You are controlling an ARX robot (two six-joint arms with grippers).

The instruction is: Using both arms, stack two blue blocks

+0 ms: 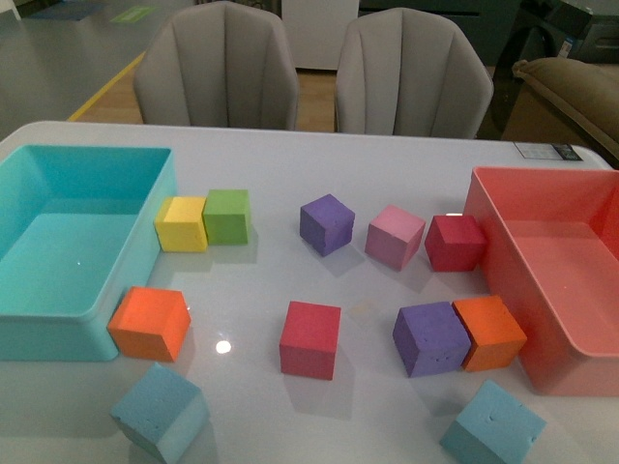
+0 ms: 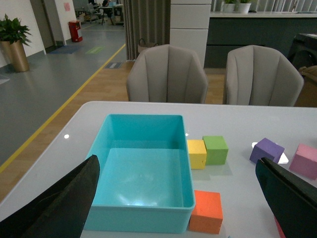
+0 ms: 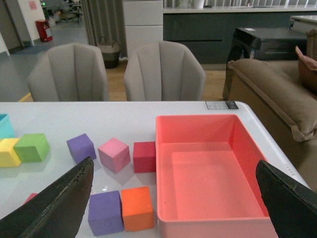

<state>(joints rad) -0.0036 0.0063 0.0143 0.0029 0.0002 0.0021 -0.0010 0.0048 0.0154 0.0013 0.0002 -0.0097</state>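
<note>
The 2 blue blocks lie well apart along the near edge of the table (image 1: pixel 261 164). The left blue block (image 1: pixel 160 413) sits by the near left corner, just nearer than an orange cube (image 1: pixel 148 324) that rests against the turquoise bin (image 1: pixel 48 338). The right blue block (image 1: pixel 493 427) sits toward the near right corner, close to the red bin (image 1: pixel 571 372). Neither is held or stacked, so the task looks to be at its first step: the reach for a grasp.

Neither arm shows in the front view. The left pincer (image 2: pixel 177 166) is spread wide and empty, facing the turquoise bin. The right pincer (image 3: pixel 174 166) is also wide and empty, facing the red bin. Neither wrist view shows a blue block.

Next, I judge, each arm must draw toward the near edge and descend over the block on its own side. Then 1 arm carries its block across and sets it squarely on the other.
</note>
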